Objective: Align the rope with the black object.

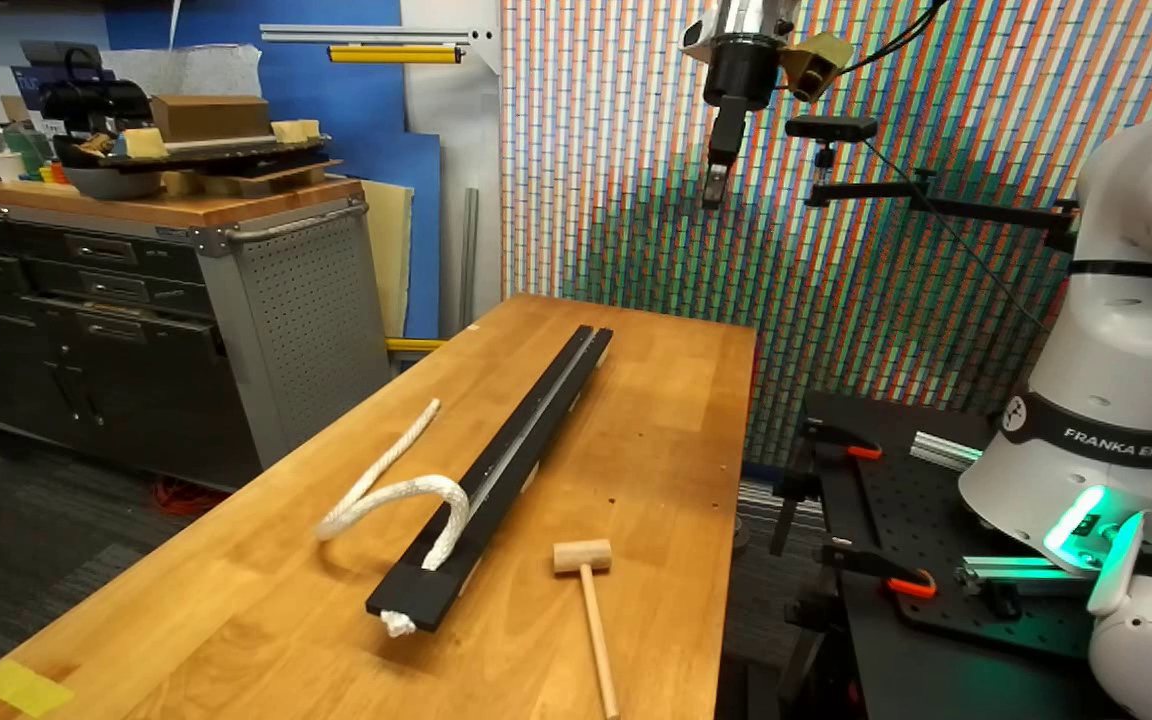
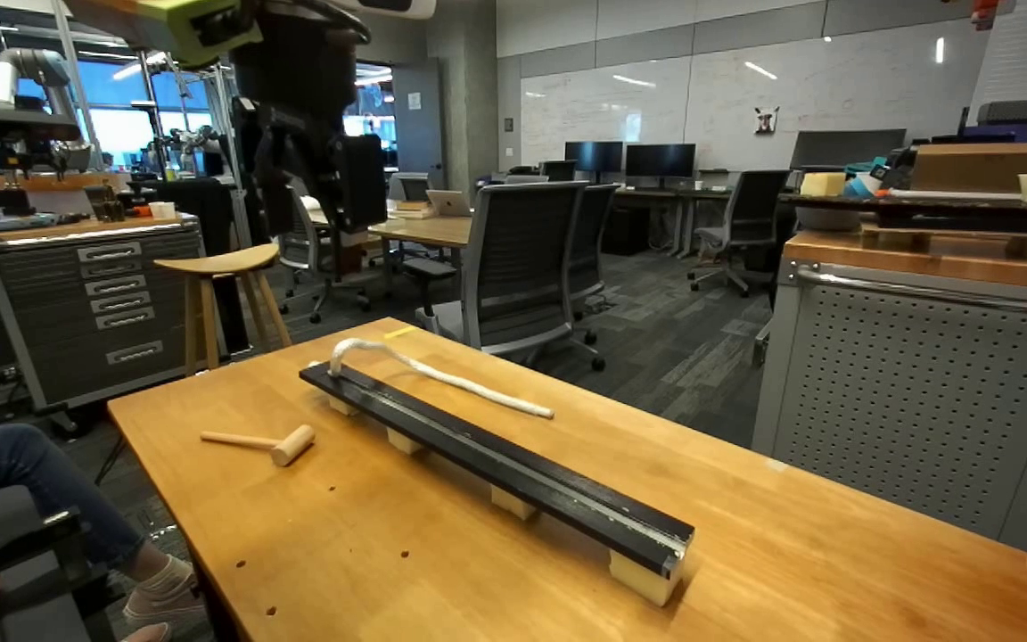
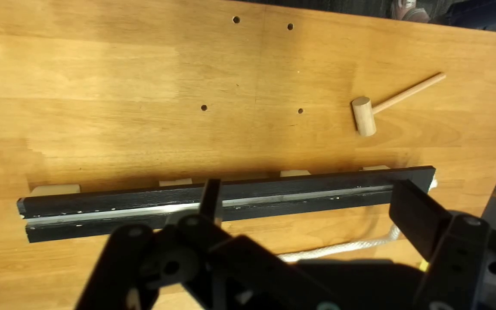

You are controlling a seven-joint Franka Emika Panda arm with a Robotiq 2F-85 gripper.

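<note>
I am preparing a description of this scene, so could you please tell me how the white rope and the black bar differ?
Colour: the rope is white; the black bar is dark with a grey groove.
Shape: the rope bends and arches, while the black bar is straight.
Thickness: the rope is clearly thinner than the black bar.
Shared: both are long and narrow, and they touch near one end of the black bar.

White robot arm (image 1: 1116,310), black gripper (image 3: 308,187) hanging high, pointing downward, fingers (image 3: 418,224) spread wide apart
</note>
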